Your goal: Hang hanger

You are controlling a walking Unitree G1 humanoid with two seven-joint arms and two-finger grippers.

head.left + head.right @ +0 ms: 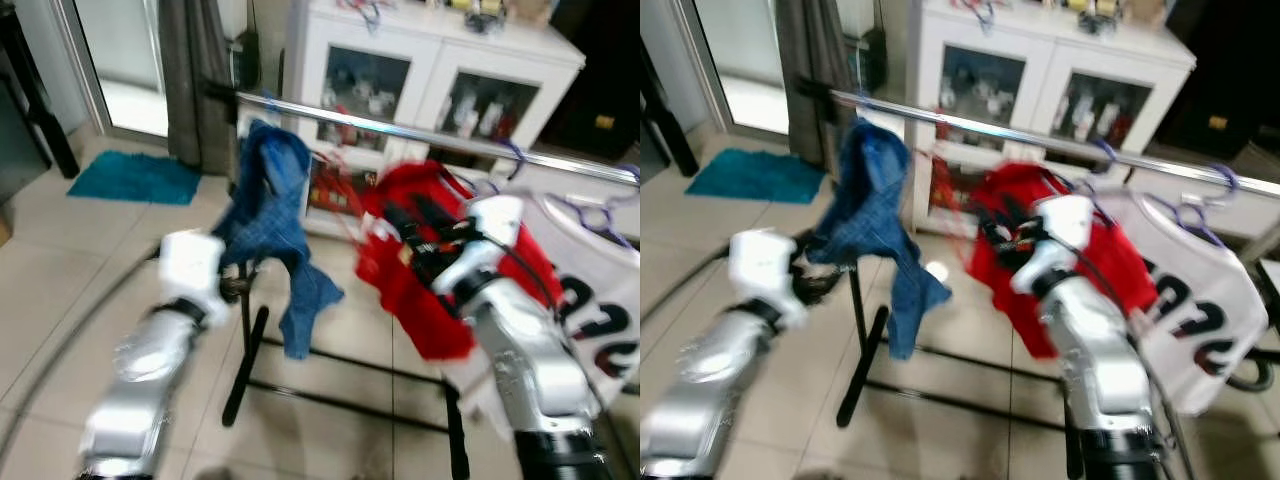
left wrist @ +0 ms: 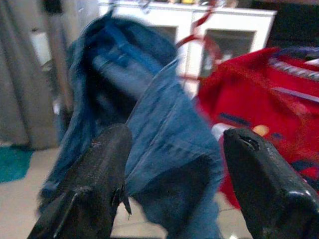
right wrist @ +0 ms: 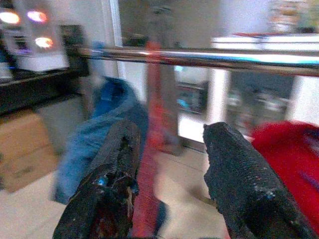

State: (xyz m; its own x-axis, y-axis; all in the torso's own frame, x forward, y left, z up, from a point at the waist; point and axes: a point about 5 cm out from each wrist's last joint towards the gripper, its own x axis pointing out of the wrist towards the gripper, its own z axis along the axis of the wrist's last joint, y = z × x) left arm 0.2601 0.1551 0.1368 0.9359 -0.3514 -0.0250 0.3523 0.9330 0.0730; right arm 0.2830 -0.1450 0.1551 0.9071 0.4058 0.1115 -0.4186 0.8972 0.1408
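Right now my right gripper (image 3: 167,164), fingers parted with a red hanger (image 3: 149,164) blurred beyond their tips, sits just below the chrome rail (image 1: 420,135) running crosswise above, while my left gripper (image 2: 174,174), open-fingered, faces the denim garment (image 1: 275,215) farther along that rail.

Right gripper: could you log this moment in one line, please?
right gripper: open, below rail | red hanger: beyond fingertips | left gripper: open

Rail (image 3: 209,57): polished metal, glossy. Jeans (image 1: 275,210): blue denim, matt weave; red shirt (image 1: 420,250): soft cloth. Fingers (image 2: 94,184): black, matt, rough-textured; floor (image 1: 60,290): smooth glossy tile.
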